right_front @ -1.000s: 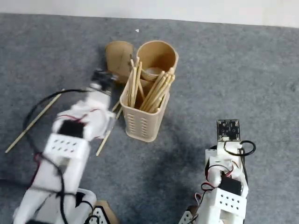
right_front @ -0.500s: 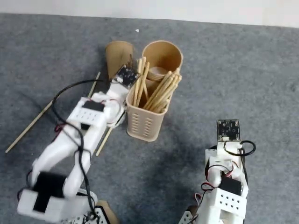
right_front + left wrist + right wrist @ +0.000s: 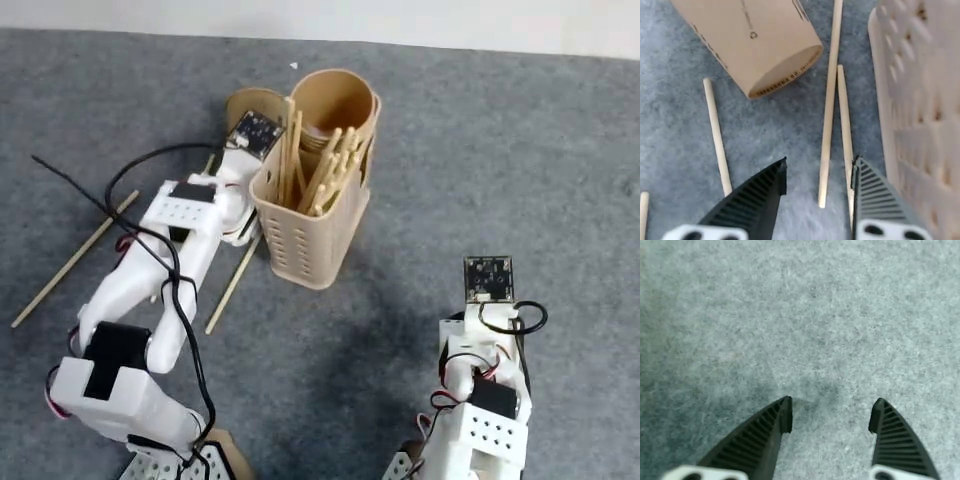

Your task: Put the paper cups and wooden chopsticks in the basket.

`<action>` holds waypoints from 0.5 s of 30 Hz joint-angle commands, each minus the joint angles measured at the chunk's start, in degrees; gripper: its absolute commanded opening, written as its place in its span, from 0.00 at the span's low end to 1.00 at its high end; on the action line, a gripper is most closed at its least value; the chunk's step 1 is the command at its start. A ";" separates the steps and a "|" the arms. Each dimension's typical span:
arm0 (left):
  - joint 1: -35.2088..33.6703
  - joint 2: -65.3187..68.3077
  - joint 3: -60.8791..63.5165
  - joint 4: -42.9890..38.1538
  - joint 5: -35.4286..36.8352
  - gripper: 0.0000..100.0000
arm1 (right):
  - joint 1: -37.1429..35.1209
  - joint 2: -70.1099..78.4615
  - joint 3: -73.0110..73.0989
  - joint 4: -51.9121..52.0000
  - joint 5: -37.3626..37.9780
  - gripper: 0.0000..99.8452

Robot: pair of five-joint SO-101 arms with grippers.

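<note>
A beige perforated basket [image 3: 308, 238] stands mid-table, holding several wooden chopsticks [image 3: 325, 178] and a paper cup [image 3: 335, 100]. A second paper cup [image 3: 240, 104] lies on its side just behind the basket's left corner. In the left wrist view this cup [image 3: 747, 37] lies ahead of my open left gripper [image 3: 820, 162], with two chopsticks [image 3: 830, 100] on the carpet between the fingers and the basket wall [image 3: 912, 105] beside them. Another chopstick [image 3: 716, 127] lies on the other side. My right gripper [image 3: 832, 401] hangs open over bare carpet, holding nothing.
Two more chopsticks lie on the grey carpet: one [image 3: 72, 262] far left, one [image 3: 232, 285] beside the left arm [image 3: 180, 215]. The right arm [image 3: 485, 385] stands at the front right, with open carpet between it and the basket.
The left arm has stretched away from its base along the basket's left side toward the lying cup. The basket has shifted and tilted slightly. The right arm has stayed put.
</note>
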 commanded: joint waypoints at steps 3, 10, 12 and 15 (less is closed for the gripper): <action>-2.24 -0.48 -1.71 7.65 0.88 0.22 | -0.40 -0.75 1.89 -1.01 0.70 0.26; -5.32 -7.25 1.54 8.09 2.11 0.22 | -0.40 -0.75 1.89 -1.01 0.70 0.26; -5.05 -9.80 2.51 8.09 2.11 0.22 | -0.40 -0.75 1.89 -1.01 0.70 0.26; -4.44 -14.11 2.68 8.35 2.20 0.22 | -0.40 -0.75 1.89 -1.01 0.70 0.26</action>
